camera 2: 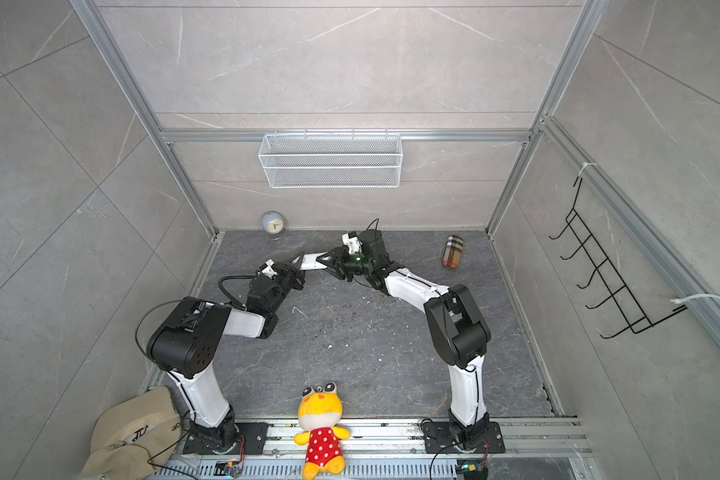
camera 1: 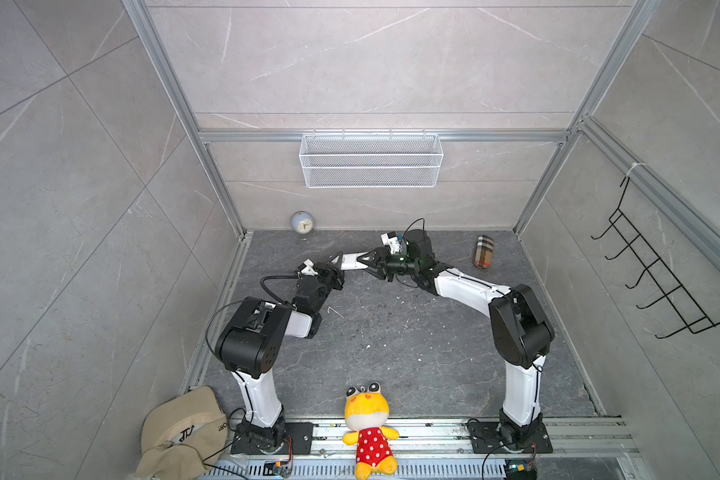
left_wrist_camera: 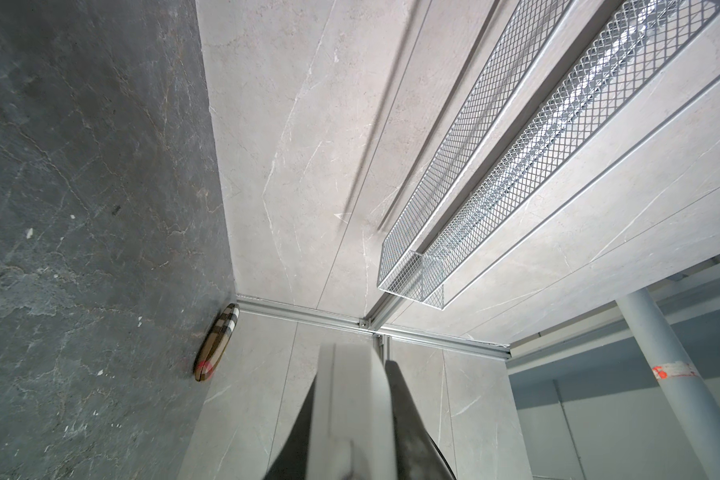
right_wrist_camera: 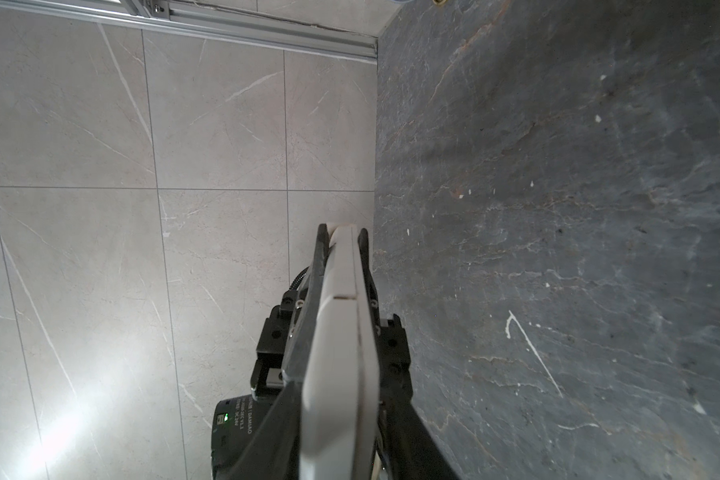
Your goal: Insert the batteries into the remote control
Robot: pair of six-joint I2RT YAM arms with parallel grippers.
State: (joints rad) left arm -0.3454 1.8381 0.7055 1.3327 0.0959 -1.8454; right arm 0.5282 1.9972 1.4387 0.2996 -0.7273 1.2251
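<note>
Plush frog [camera 1: 368, 419], yellow with a red spotted body, sits closest, on the metal rail [camera 1: 433, 432] at the middle of the worktop's [camera 1: 391, 332] near edge. A beige cap [camera 1: 179, 432] lies just outside the near left corner, with the letters "ORT" legible on its band. On the back wall hangs a white wire-mesh basket [camera 1: 371, 160]; only the wall tile shows through its mesh. The remote control [camera 1: 354, 262] is up off the worktop, towards the middle of the back edge, bridging the two hands. The left hand [camera 1: 341, 262] pinches its left end. In the right wrist view slim black fingertips [right_wrist_camera: 320, 245] lie flat against both faces of the remote control [right_wrist_camera: 341, 353], which is seen edge-on with a seam notch partway along. The right hand [camera 1: 371, 264] has its fingers either side of the other end, but I cannot tell whether they press on it or only flank it. Behind the remote control in that wrist view, a black motor housing [right_wrist_camera: 242, 424] bears "DAMIAO" in white. A small round clock [camera 1: 303, 224] stands at the back edge left of centre, and a checked pouch [camera 1: 484, 252] lies near the back right corner.
</note>
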